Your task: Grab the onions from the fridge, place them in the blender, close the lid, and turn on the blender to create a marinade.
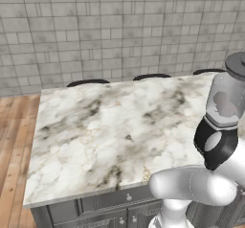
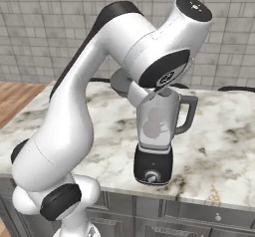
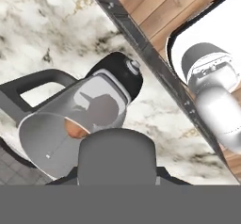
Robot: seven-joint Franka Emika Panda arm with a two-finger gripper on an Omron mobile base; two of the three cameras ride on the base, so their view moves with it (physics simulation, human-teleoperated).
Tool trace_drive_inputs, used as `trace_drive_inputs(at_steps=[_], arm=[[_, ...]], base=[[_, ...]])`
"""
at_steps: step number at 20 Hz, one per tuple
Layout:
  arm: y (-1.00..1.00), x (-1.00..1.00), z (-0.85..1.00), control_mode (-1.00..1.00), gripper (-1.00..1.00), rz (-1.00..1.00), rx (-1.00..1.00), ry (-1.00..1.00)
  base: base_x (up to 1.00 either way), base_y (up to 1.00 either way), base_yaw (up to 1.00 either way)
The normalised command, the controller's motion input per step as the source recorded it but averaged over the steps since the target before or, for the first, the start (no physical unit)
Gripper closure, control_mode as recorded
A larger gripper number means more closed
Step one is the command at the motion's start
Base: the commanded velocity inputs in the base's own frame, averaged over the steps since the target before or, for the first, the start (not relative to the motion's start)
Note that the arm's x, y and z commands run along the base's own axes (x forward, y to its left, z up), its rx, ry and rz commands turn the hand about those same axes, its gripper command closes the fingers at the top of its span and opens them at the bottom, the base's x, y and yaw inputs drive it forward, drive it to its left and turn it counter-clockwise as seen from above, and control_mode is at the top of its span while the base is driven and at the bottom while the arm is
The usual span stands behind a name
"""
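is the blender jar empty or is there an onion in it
Not empty: in the hand view an orange-brown onion shows through the wall of the jar.

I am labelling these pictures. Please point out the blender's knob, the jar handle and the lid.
knob (image 2: pixel 150 175): right base view, its silver face.
jar handle (image 2: pixel 187 112): right base view, outer bar.
lid (image 1: pixel 236 64): left base view, its rim.

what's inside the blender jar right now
One reddish-brown onion shows through the open mouth of the jar. The hand's grey body covers the rest, so more onions cannot be ruled out.
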Motion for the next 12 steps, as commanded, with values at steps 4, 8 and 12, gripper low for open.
trace_drive_inputs(at_steps=[4,8,12], arm=[[-0.02,0.4,-0.21,-1.0,1.0,-0.01,-0.04,0.13],[-0.03,0.17,-0.24,-1.0,1.0,0.0,-0.01,0.01],[-0.15,0.04,-0.15,-1.0,1.0,0.0,-0.01,-0.02]], base=[[0.0,0.0,0.0],[0.0,0.0,0.0],[0.0,0.0,0.0]])
